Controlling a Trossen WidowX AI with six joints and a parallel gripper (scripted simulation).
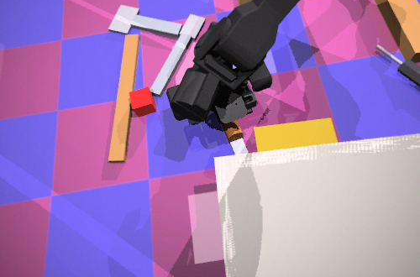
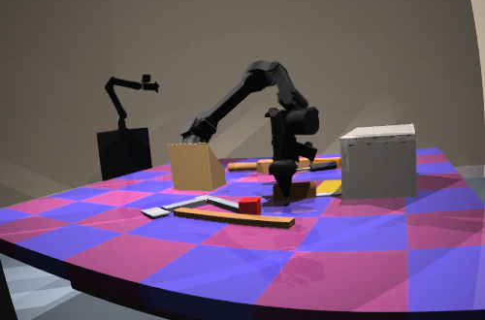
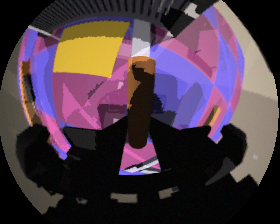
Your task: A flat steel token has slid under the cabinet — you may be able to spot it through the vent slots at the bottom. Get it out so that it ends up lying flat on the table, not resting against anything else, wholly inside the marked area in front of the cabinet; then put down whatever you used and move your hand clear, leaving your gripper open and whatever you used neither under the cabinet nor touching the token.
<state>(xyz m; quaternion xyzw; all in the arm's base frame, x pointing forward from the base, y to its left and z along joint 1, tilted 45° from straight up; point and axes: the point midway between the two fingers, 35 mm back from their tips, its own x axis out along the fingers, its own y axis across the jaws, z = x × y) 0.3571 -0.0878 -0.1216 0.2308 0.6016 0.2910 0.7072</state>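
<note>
Presently on the checkered desk point(image 1: 101, 227) point(image 2: 204, 267): one pale cabinet point(image 1: 319, 210) point(image 2: 378, 170), one yellow area point(image 1: 294, 134) point(image 2: 330, 187) point(image 3: 92, 50) at its front, one red cube point(image 1: 143, 101) point(image 2: 249, 206), one narrow wooden strip point(image 1: 123, 101) point(image 2: 233, 217), and two flat grey bars forming a bent shape point(image 1: 170, 63) point(image 2: 206, 200). Hand point(image 1: 228, 122) point(image 2: 286, 194) point(image 3: 138, 118) partly closed, gripping one brown handle point(image 1: 233, 131) point(image 2: 306, 190) point(image 3: 141, 95), whose flat pale blade point(image 1: 239, 146) point(image 2: 329, 194) point(image 3: 141, 42) reaches the cabinet's front edge, left of the yellow area in the top view. Steel token itself hidden from these views, so its look and exact place cannot be told.
</note>
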